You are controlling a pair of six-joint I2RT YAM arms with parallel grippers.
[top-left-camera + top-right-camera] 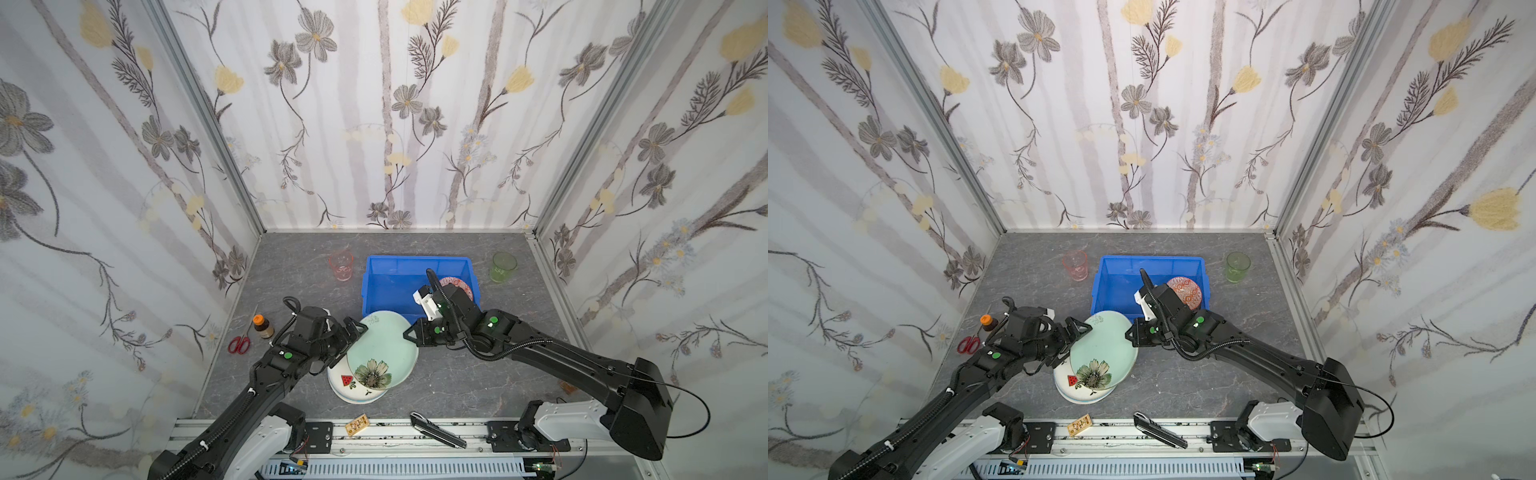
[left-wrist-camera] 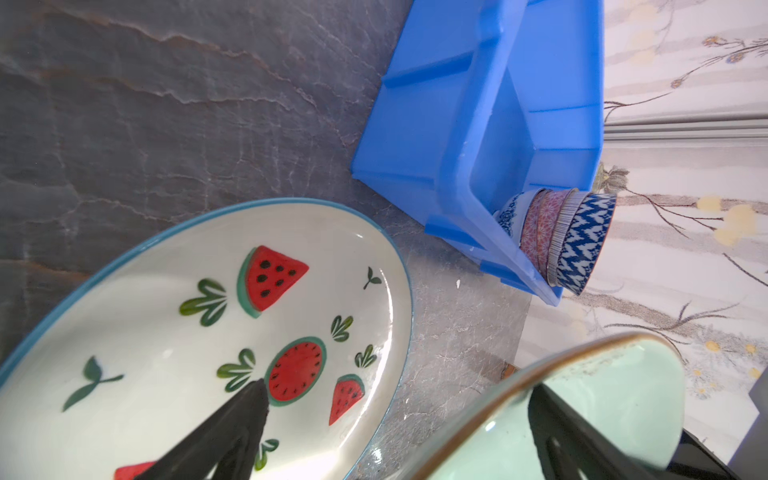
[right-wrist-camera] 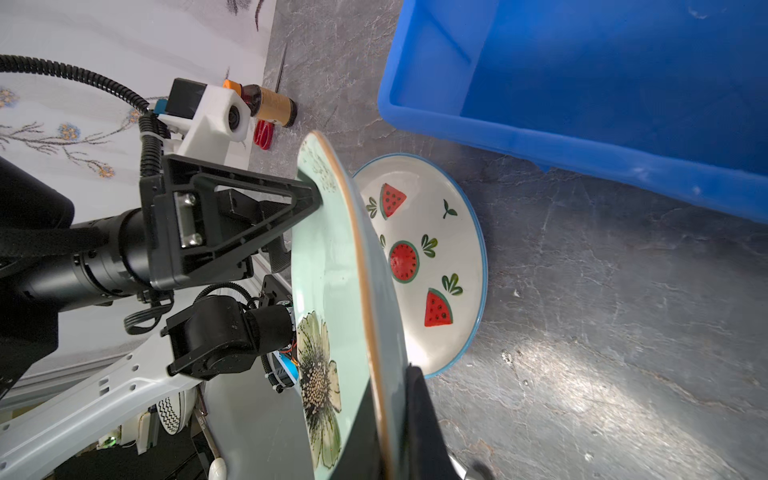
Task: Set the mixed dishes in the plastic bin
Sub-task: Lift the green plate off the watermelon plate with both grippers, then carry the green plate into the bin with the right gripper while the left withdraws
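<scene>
Fingers (image 3: pixel 419 415) of the right gripper (image 1: pixel 409 332) are pinched on the rim of the green plate (image 1: pixel 384 345), one on its face and one on its back. That arm stretches from the near right corner across the table (image 1: pixel 457 374), its wrist turned to point left just in front of the bin (image 1: pixel 415 259).

The left gripper (image 1: pixel 355 338) has its fingers spread wide across the plate's opposite edge. One fingertip (image 3: pixel 311 195) sits at the plate's upper face and the other (image 2: pixel 249 399) is underneath, over the watermelon plate (image 2: pixel 166 332). The left arm reaches up from the near left corner, gripper pointing right.

The green plate is tilted, its edge nearest the bin raised and its flowered end low over the watermelon plate, which lies flat on the table. A stack of bowls (image 2: pixel 557 241) stands in the bin's near right corner. The pink cup (image 1: pixel 341 266) stands left of the bin and the green cup (image 1: pixel 504 267) right of it, both apart from it.
</scene>
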